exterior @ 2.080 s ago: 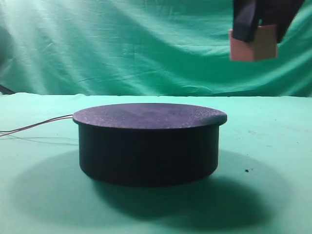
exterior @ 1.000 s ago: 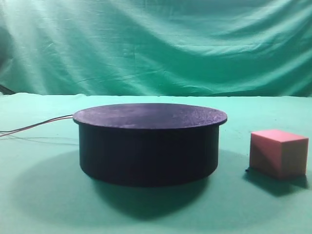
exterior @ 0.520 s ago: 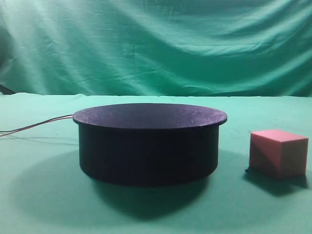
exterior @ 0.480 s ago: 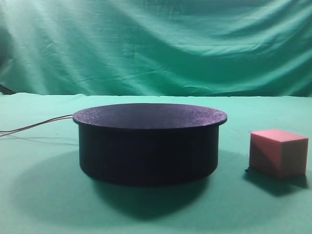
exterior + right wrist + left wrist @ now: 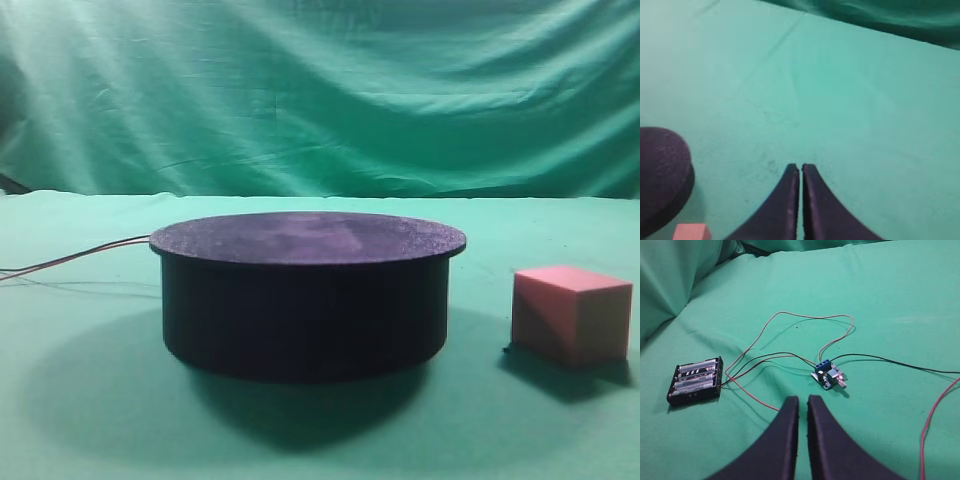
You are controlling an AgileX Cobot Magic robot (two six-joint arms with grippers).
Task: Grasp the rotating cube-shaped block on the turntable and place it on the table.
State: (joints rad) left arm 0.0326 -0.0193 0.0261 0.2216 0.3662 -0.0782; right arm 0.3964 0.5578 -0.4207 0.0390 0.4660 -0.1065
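Note:
The salmon-pink cube-shaped block (image 5: pixel 571 313) rests on the green table (image 5: pixel 90 400), just right of the black turntable (image 5: pixel 305 292), apart from it. The right wrist view catches a corner of the block (image 5: pixel 691 232) at the bottom left beside the turntable's edge (image 5: pixel 662 175). My right gripper (image 5: pixel 801 167) hangs above bare cloth with its jaws shut and nothing between them. My left gripper (image 5: pixel 802 400) is shut too, holding nothing, over the cloth near the wiring. Neither gripper shows in the exterior view.
Thin wires (image 5: pixel 70 258) trail left from the turntable. In the left wrist view a black battery holder (image 5: pixel 695 381) and a small blue circuit board (image 5: pixel 828 375) lie on the cloth, linked by red and black wires (image 5: pixel 805 319). A green backdrop (image 5: pixel 320 90) hangs behind.
Two seconds ago the right gripper held the block high at the upper right; since one second ago the block has lain on the table and nothing has moved.

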